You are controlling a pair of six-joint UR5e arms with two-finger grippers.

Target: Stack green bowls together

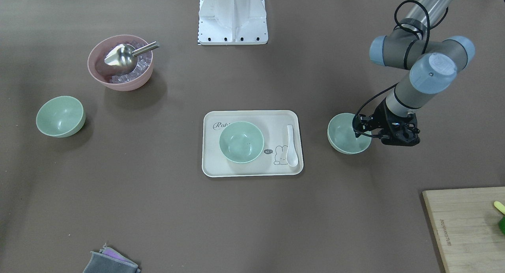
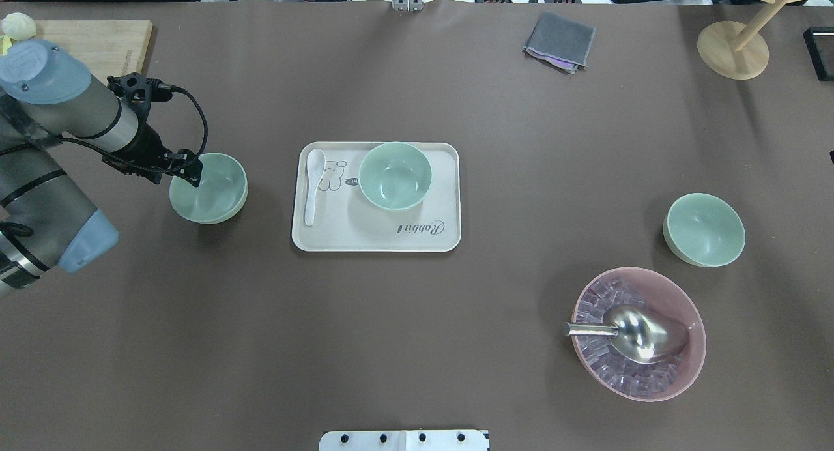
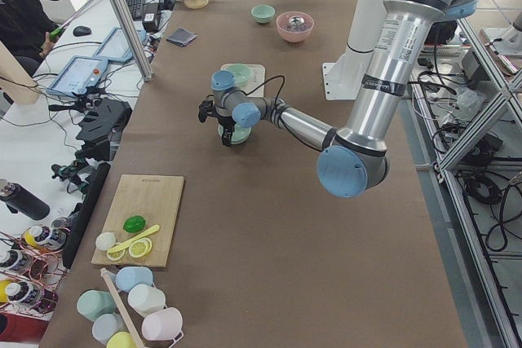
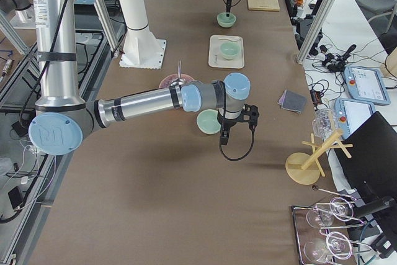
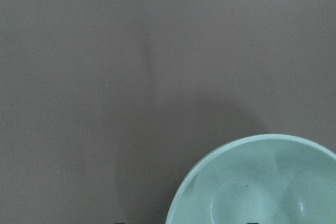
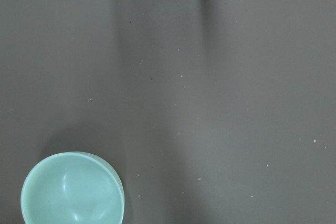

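Biggest first: the brown table [image 2: 417, 347], and we're using the cream tray [image 2: 339, 232] in the middle as our reference point. The left arm [image 2: 58, 145] reaches in on the robot's-left side of the tray. The pink bowl [image 2: 694, 334] of clear cubes sits well off to the tray's right and nearer the robot, with a metal scoop [image 2: 642, 334] in it.

We've got three green bowls, none stacked. The tray bowl [image 2: 395, 176] stands on the tray's right half. The left bowl [image 2: 212, 193] is on the table near the tray's left side. The right bowl [image 2: 704, 229] is well to the tray's right, near the pink one. A white spoon [image 2: 311, 190] lies along the tray's left edge.

The left gripper [image 2: 192, 175] is at the left bowl's rim, on the side away from the tray. Its wrist view only catches slivers of the tips, spread apart with the rim between, so it's not clamped. The right gripper [image 4: 224, 133] only shows from the side camera, and its jaws stand wide open.
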